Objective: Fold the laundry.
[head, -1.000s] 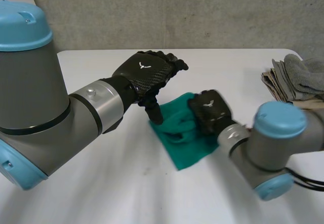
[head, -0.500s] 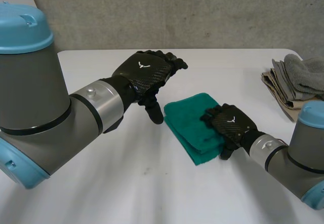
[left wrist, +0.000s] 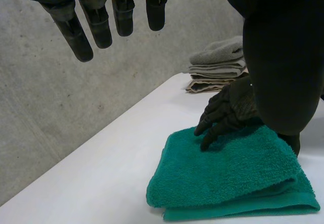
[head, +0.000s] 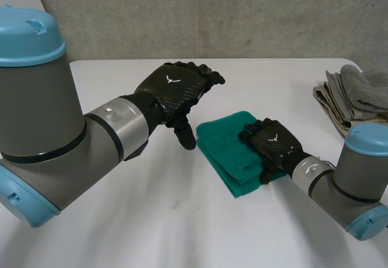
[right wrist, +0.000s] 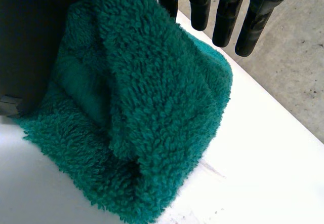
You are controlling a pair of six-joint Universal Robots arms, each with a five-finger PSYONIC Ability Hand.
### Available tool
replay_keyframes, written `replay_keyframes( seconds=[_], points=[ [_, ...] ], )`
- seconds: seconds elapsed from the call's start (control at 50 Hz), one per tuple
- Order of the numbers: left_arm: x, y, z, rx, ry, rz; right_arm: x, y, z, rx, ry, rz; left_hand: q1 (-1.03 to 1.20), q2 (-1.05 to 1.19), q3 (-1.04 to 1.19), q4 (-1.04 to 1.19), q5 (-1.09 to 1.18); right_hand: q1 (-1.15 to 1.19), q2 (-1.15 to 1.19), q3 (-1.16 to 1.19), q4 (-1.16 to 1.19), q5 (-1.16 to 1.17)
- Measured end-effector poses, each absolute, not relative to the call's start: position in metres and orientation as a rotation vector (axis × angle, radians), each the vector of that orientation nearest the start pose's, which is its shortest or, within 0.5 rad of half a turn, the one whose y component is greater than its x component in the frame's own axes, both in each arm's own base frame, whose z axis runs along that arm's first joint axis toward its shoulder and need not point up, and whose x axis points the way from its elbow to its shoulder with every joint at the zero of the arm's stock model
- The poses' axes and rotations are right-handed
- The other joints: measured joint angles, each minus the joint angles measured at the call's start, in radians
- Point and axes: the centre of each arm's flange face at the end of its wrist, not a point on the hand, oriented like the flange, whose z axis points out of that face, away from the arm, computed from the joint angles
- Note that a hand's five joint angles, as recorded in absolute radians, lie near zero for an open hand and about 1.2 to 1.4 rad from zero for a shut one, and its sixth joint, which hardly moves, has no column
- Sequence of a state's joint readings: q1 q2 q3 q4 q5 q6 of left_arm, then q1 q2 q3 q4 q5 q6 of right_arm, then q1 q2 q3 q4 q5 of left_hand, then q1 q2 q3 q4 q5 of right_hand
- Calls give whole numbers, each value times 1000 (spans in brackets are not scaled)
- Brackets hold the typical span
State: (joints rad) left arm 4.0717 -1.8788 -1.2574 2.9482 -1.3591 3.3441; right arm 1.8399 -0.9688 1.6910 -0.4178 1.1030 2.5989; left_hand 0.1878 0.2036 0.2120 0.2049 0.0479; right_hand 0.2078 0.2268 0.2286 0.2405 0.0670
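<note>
on the white table (head: 273,80) — a folded green towel (head: 224,144); concrete wall (head: 212,13) behind.

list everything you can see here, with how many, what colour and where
folded towel: 1, teal green, middle of the table, under the right hand's fingers
stack of folded towels: 1 stack, grey and beige, at the table's right edge
table: 1, white, under everything
wall: 1, grey concrete, behind the table
arms: 2, grey with light-blue caps, one at each side
left hand: 1, black, open, hovering above the table beside the green towel, holding nothing
right hand: 1, black, open, fingers resting flat on the green towel's near right part
</note>
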Motion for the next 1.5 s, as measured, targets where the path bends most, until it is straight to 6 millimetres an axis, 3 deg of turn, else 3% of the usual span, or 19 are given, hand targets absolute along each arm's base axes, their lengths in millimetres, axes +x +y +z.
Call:
replay_keyframes(
  seconds=[0.1, 0.26, 0.28, 0.42, 0.5, 0.52, 0.6, 0.64, 0.66, 0.72, 0.88, 1.06, 1.44, 1.5],
  points=[
    [-335, -198, 284, 1376, 2463, -2203, 261, -292, 104, -1286, 1963, -1751, 0, 0, 0, 0, 1, 3, 13, 11, 4, 11],
    [-335, -198, 284, 1376, 2467, -2200, 265, -294, 104, -1290, 1942, -1771, 0, 0, 0, 0, 0, 357, 456, 451, 428, 226],
    [-335, -198, 284, 1376, 2467, -2200, 266, -295, 104, -1290, 1938, -1775, 0, 0, 0, 0, 0, 454, 600, 594, 579, 256],
    [-335, -198, 284, 1375, 2466, -2202, 275, -297, 106, -1295, 1893, -1803, 0, 0, 0, 0, 0, 625, 801, 806, 797, 257],
    [-335, -198, 284, 1375, 2465, -2204, 278, -300, 106, -1296, 1881, -1810, 0, 0, 0, 0, 0, 620, 791, 796, 789, 272],
    [-335, -197, 284, 1375, 2465, -2204, 279, -300, 106, -1297, 1879, -1811, 0, 0, 0, 0, 0, 544, 680, 683, 674, 371],
    [-335, -197, 285, 1375, 2464, -2205, 281, -301, 106, -1295, 1881, -1809, 0, 0, 0, 0, 0, 397, 469, 467, 464, 388],
    [-335, -197, 285, 1375, 2465, -2204, 280, -301, 107, -1292, 1889, -1804, 0, 0, 0, 0, 0, 295, 347, 352, 342, 301],
    [-335, -197, 285, 1375, 2465, -2204, 280, -300, 107, -1291, 1893, -1801, 0, 0, 0, 0, 0, 153, 183, 183, 170, 159],
    [-335, -197, 284, 1375, 2465, -2203, 277, -297, 112, -1286, 1911, -1788, 0, 0, 0, 0, 0, 108, 144, 132, 108, 106],
    [-335, -197, 284, 1376, 2466, -2202, 272, -285, 121, -1295, 1932, -1749, 0, 0, 0, 0, 0, 107, 144, 132, 107, 103],
    [-336, -197, 284, 1379, 2467, -2201, 271, -280, 113, -1304, 1941, -1719, 0, 0, 0, 0, 0, 107, 144, 132, 107, 103],
    [-336, -199, 284, 1351, 2478, -2225, 279, -298, 104, -1302, 1909, -1788, 0, 0, 0, 0, 0, 146, 162, 166, 165, 105],
    [-336, -199, 284, 1352, 2477, -2226, 280, -302, 104, -1296, 1913, -1799, 0, 0, 0, 0, 0, 290, 349, 339, 330, 193]
  ],
)
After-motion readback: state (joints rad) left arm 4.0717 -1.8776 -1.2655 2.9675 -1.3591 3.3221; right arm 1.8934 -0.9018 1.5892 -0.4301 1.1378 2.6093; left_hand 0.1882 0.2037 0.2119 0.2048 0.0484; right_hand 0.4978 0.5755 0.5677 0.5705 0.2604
